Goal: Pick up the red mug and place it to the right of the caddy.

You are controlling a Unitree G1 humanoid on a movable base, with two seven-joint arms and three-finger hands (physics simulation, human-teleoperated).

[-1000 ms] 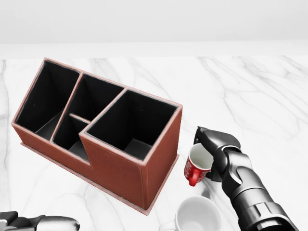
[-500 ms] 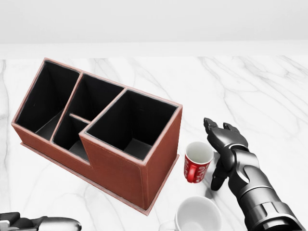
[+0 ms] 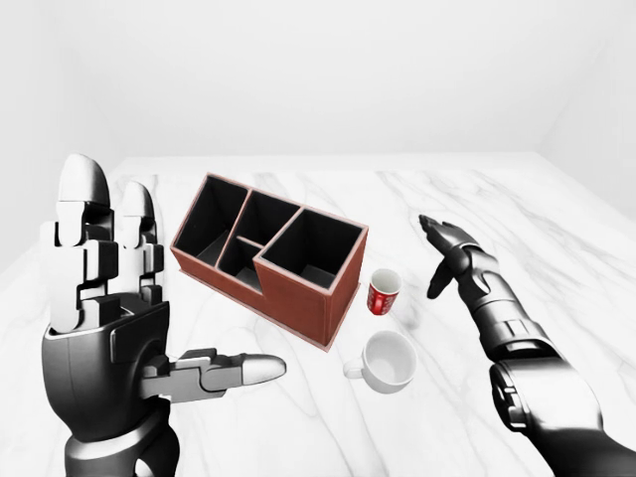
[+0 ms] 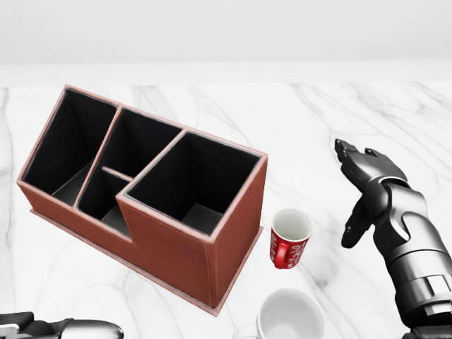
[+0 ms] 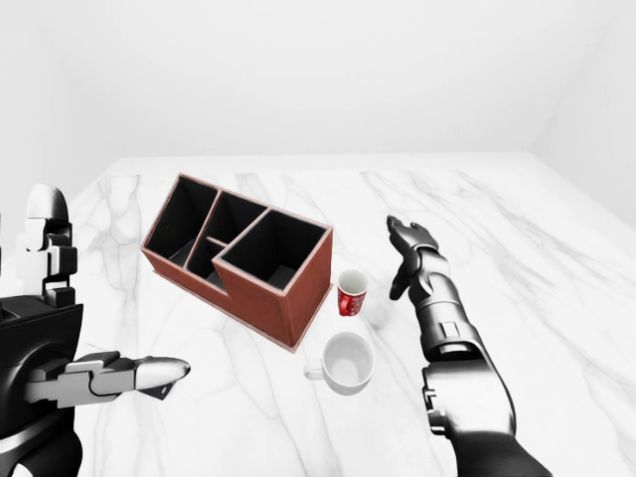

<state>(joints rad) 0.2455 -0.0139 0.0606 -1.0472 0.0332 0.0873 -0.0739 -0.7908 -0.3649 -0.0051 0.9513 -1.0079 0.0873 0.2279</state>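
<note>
Closest in, the left hand [image 3: 109,328] fills the lower left of the left-eye view, raised with fingers straight up and thumb jutting out sideways, spread wide and holding nothing. Just past it, on the marble table [image 4: 212,106], a white cup [image 3: 390,360] sits upright with its handle turned to the view's left. Next up is the red mug [image 4: 290,238], standing upright, white inside, handle facing the bottom of the head view. It sits just beside the right end of the caddy [image 4: 191,244], with a slim gap between them, and nothing is touching it. The right hand [image 4: 367,191] hangs to the mug's right, well clear of it, fingers splayed open and empty. The caddy, a reddish-brown box with black compartments, runs diagonally off toward the upper left of the head view. Beyond that, plain white wall.
</note>
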